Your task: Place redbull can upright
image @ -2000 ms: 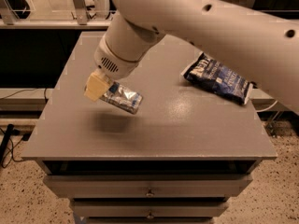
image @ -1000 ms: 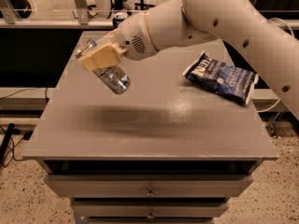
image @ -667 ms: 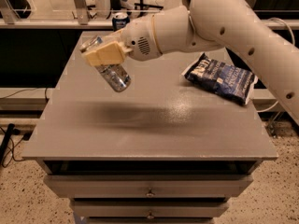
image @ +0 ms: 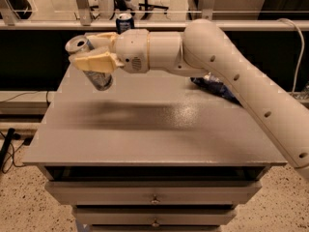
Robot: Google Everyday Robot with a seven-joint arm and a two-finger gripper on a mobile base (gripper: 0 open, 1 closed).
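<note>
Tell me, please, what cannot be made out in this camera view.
- The redbull can: the hand, shut on it above the table's left rear, covers its middle and markings.
- The blue bag: it is mostly hidden behind the arm.
- The dark can at the back: the wrist hides its lower part.
- The arm: the right edge cuts it off.

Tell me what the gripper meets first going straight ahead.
Nothing visible: the gripper, over the grey table holding the slim silver can, points leftward into open space; depth unclear.
</note>
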